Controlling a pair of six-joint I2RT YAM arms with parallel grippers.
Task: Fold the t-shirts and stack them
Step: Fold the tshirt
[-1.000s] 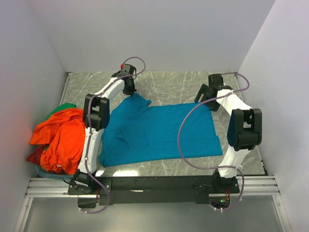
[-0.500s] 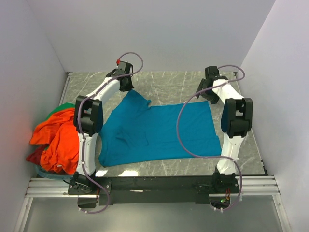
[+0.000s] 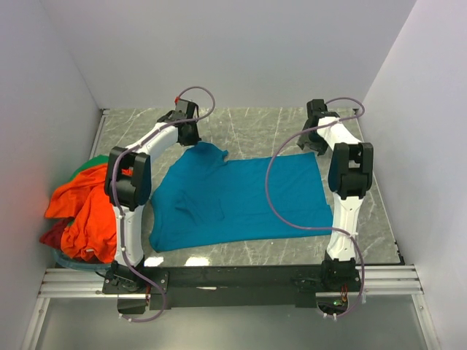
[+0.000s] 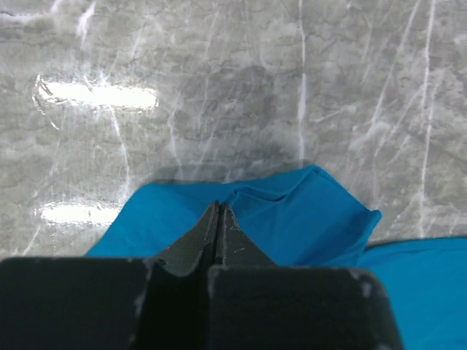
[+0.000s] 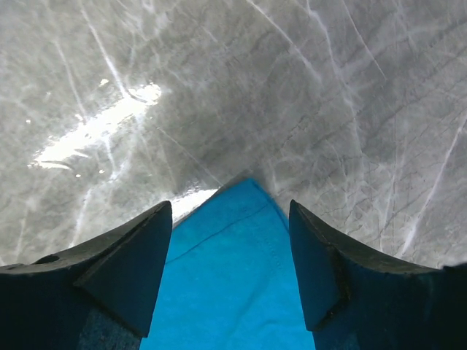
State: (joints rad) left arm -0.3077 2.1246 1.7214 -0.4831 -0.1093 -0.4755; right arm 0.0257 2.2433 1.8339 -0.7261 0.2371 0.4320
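While the teal t-shirt (image 3: 241, 200) lies spread open and unfolded in the middle of the desk (image 3: 270, 124), we judge the task barely begun. No fold has been made and nothing is stacked. The orange t-shirt (image 3: 91, 208) sits crumpled in a heap at the left edge, with a red t-shirt (image 3: 55, 235) and a green t-shirt (image 3: 93, 162) showing from under it. All of them are yet to be laid out, folded and piled. Our left arm (image 3: 157, 138) reaches to the far sleeve (image 4: 321, 211). The left jaws are pressed together with their tips on the teal cloth, but we cannot tell whether a fold is caught between them. Our right arm (image 3: 343, 142) reaches to the far right hem corner (image 5: 244, 193), where the right jaws stand wide apart on either side of that corner, holding nothing. Compared with a second ago, our right arm stretches slightly farther toward the back wall, its elbow drawn in toward the outer edge of the shirt, while the shirt itself lies much as it did.
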